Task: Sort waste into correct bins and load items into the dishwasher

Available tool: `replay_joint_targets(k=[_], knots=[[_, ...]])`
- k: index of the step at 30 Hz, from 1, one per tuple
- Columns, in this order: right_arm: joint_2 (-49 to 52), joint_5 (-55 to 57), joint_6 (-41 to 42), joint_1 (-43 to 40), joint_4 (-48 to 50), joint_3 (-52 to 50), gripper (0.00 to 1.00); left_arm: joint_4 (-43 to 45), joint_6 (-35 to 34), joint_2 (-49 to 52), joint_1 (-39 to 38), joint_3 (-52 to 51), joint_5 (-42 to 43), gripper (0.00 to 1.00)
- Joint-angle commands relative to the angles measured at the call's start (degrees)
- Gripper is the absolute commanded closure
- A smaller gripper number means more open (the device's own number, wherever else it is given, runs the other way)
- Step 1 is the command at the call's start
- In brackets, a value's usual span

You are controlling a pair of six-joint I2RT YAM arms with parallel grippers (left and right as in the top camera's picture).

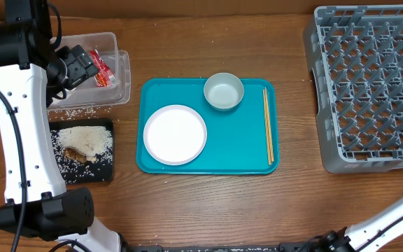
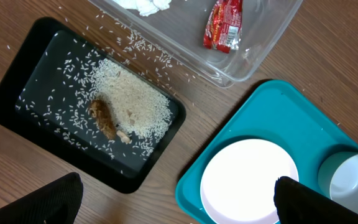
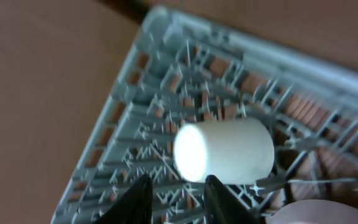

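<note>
My left gripper [image 1: 82,66] [image 2: 179,208] is open and empty, high above the table between the bins and the teal tray. The clear tub [image 1: 123,80] [image 2: 253,56] holds a red wrapper [image 1: 101,70] [image 2: 224,25] and a white tissue [image 2: 145,5]. The black tray [image 1: 96,171] [image 2: 8,102] holds rice [image 1: 86,138] [image 2: 135,102] and the brown food piece [image 1: 75,154] [image 2: 104,118]. The white plate [image 1: 175,134] [image 2: 247,180], grey-green bowl [image 1: 223,92] [image 2: 353,180] and chopsticks [image 1: 267,126] lie on the teal tray. My right gripper [image 3: 178,202] is open, near a white cup [image 3: 225,151] lying on its side in the grey rack [image 1: 369,84] [image 3: 166,81].
The teal tray [image 1: 215,159] [image 2: 272,112] sits mid-table. Loose rice grains [image 1: 75,112] lie on the wood between the tub and the black tray. A white rounded thing [image 3: 300,214] shows at the bottom right of the right wrist view.
</note>
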Motion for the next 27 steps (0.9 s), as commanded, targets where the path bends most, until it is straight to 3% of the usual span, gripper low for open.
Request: replay_joint_targets(k=[1, 8, 11, 13, 18, 27], knots=[[-3.4, 5.1, 1.1, 1.7, 0.1, 0.4, 0.69, -0.1, -0.5, 0.5, -0.1, 0.4, -0.5, 0.00], [-3.7, 6.1, -1.8, 7.2, -0.5, 0.4, 0.68, -0.1, -0.5, 0.5, -0.1, 0.4, -0.5, 0.00], [-3.8, 12.3, -2.6, 9.7, 0.0, 0.4, 0.50, -0.1, -0.5, 0.5, -0.1, 0.4, -0.5, 0.00], [-3.5, 18.0, -4.1, 11.2, -0.1, 0.1, 0.55, -0.1, -0.5, 0.5, -0.1, 0.4, -0.5, 0.00], [-0.9, 31.1, -5.7, 13.7, 0.4, -0.6, 0.83, -0.1, -0.5, 0.5, -0.1, 0.4, -0.5, 0.00], [6.8, 37.2, -5.7, 13.4, 2.3, -0.6, 0.87, -0.1, -0.5, 0.5, -0.1, 0.4, -0.5, 0.00]])
